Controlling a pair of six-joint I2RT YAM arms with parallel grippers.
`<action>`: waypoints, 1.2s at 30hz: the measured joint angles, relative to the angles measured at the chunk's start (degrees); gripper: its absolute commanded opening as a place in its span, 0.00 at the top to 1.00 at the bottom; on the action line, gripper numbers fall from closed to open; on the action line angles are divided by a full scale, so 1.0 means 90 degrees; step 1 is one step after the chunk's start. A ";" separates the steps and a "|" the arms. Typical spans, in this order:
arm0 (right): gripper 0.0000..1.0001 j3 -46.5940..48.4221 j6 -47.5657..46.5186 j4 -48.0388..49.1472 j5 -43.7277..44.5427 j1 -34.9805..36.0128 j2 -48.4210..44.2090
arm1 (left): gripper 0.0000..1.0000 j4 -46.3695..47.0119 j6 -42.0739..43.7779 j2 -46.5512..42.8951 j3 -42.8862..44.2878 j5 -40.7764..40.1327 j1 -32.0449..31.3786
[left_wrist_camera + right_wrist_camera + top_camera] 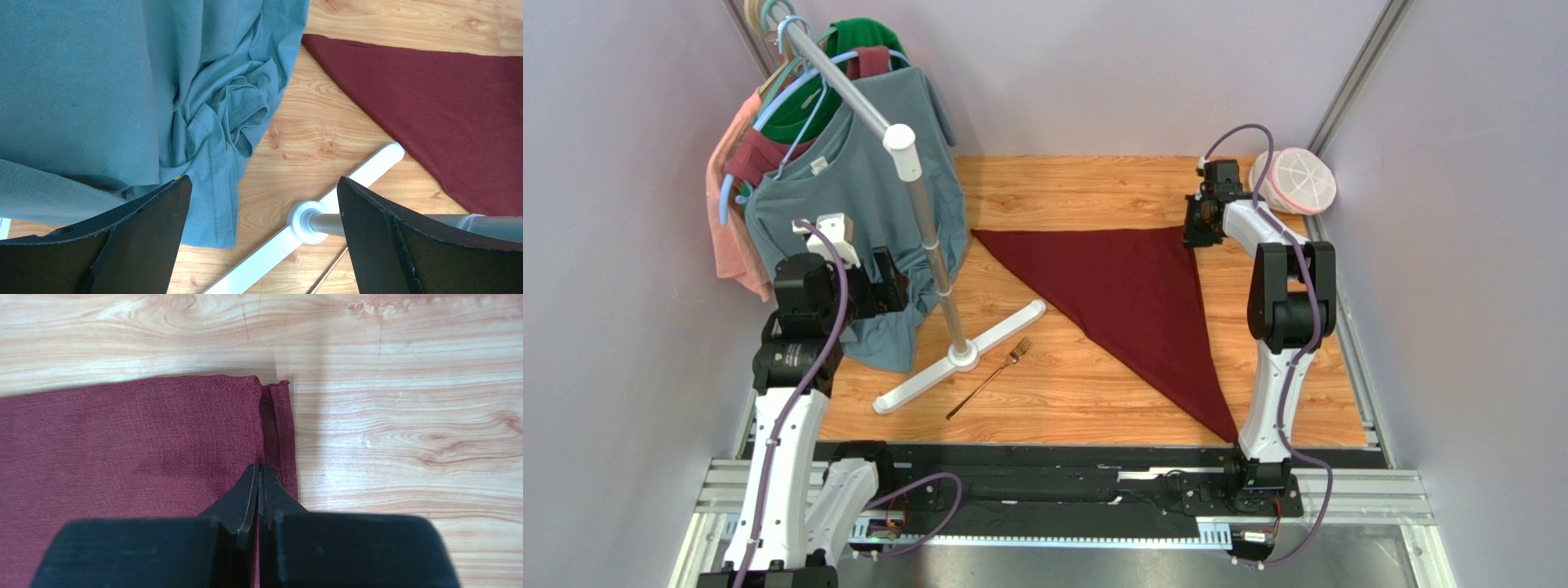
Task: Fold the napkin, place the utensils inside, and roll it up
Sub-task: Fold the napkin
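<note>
Top view: the napkin (pixel 1124 300) lies flat on the wooden surface (pixel 1075 404), folded into a dark red triangle. One of its shorter edges runs along the far side, and one point reaches toward the near right. The fork (pixel 989 377) lies on bare wood left of the napkin, apart from it and just beside the near end of the white rack base (pixel 959 358). The right claw (pixel 1200 227) is down at the napkin's far right corner. The left claw (pixel 895 288) hangs above the surface on the left, close to the blue-grey shirt (pixel 842 184) on the rack. A round pink-and-white container (pixel 1298 181) sits at the far right corner.

Left wrist view: the left claw's two fingers stand wide apart with nothing between them. Below them are the bunched hem of the shirt, the rack pole's foot, and part of the napkin to the right.

Right wrist view: the right claw's fingers are pressed together, their tips resting on the napkin's edge near its corner, where a narrow hem strip of the lower layer shows. Whether cloth is pinched between them cannot be told.
</note>
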 measured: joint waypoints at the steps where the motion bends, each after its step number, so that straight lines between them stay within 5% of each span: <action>1: 1.00 -0.0019 0.0002 0.0027 0.0024 0.0000 -0.0046 | 0.02 0.0000 0.0000 -0.0005 0.0000 0.0002 0.0000; 30: 0.99 0.0010 -0.0051 0.0044 0.0231 -0.0095 -0.0029 | 0.02 0.0000 -0.0002 -0.0068 0.0000 0.0029 0.0000; 31: 0.88 0.0017 -0.0053 0.0046 0.0214 -0.0095 0.0005 | 0.02 0.0000 -0.0002 -0.0066 0.0000 0.0029 0.0000; 32: 0.61 0.0032 -0.0058 0.0046 0.0204 -0.0095 0.0029 | 0.02 0.0000 -0.0002 -0.0066 0.0000 0.0029 0.0000; 36: 0.45 0.0061 -0.0114 0.0019 0.0138 -0.0097 0.0073 | 0.02 0.0000 0.0000 -0.0066 0.0000 0.0029 0.0000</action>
